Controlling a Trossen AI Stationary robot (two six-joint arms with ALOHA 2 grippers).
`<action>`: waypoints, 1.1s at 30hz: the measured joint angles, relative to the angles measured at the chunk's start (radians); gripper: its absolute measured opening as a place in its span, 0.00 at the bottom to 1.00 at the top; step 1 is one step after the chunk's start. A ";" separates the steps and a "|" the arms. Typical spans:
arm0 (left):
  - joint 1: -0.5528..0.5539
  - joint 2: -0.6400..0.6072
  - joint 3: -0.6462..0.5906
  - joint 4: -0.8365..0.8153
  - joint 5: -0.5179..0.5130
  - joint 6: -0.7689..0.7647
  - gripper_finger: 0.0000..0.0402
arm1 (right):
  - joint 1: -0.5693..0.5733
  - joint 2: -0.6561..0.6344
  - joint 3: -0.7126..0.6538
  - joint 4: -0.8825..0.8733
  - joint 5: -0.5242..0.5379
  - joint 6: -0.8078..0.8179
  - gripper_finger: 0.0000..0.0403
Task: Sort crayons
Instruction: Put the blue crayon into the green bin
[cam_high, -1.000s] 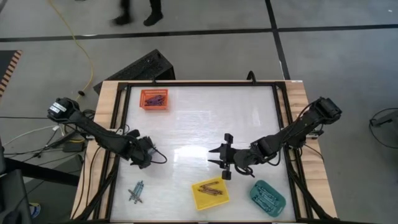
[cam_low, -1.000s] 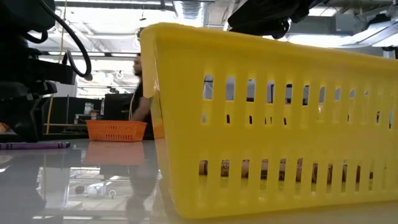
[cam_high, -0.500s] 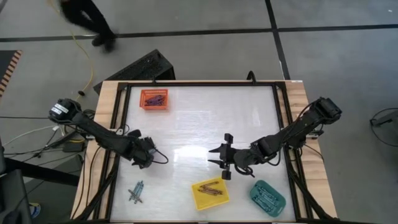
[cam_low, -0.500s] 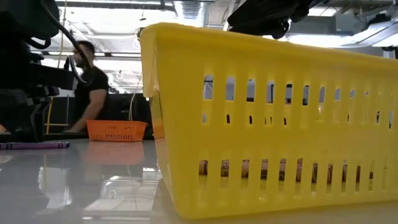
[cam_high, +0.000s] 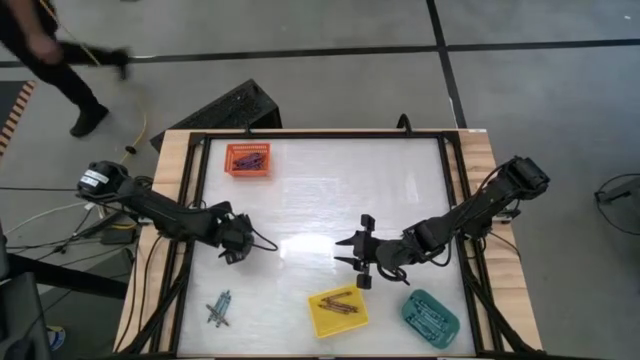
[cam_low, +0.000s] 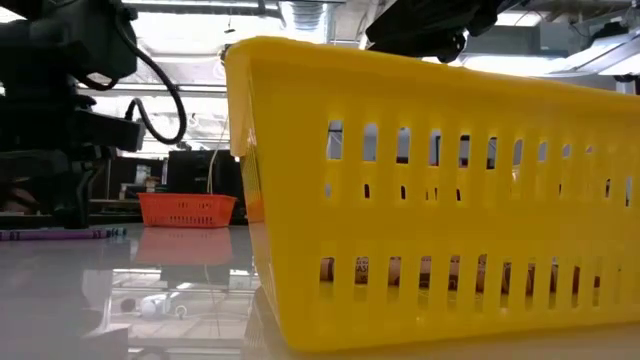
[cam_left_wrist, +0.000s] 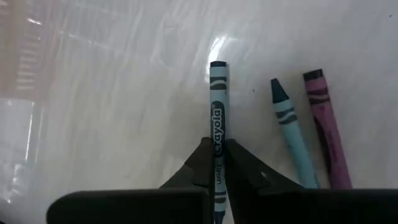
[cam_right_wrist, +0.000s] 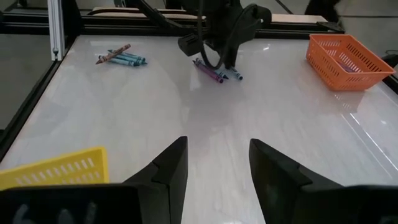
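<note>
Left gripper (cam_left_wrist: 217, 163) pinches a teal crayon (cam_left_wrist: 217, 118) beside two loose crayons (cam_left_wrist: 310, 134). Right gripper (cam_right_wrist: 217, 163), fingers spread wide and empty, hovers near the yellow tray (cam_high: 338, 312).

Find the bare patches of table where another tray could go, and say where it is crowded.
Free: the wide stretch between the orange tray and the right gripper. Crowded: the near edge, with loose crayons, yellow tray and teal tray, and around the left gripper.

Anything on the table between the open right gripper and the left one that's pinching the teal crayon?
Nothing: in the right wrist view, bare tabletop runs from the right gripper to the left gripper and its teal crayon.
</note>
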 joint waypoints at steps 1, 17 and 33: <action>0.008 0.000 0.000 0.000 0.001 0.011 0.01 | 0.000 0.000 0.000 -0.001 0.000 0.000 0.42; 0.063 -0.069 0.011 0.000 -0.063 0.110 0.01 | 0.000 0.000 0.000 -0.026 0.002 0.000 0.42; 0.068 -0.282 0.101 0.127 -0.138 0.285 0.00 | -0.016 0.000 0.000 0.019 0.056 -0.002 0.42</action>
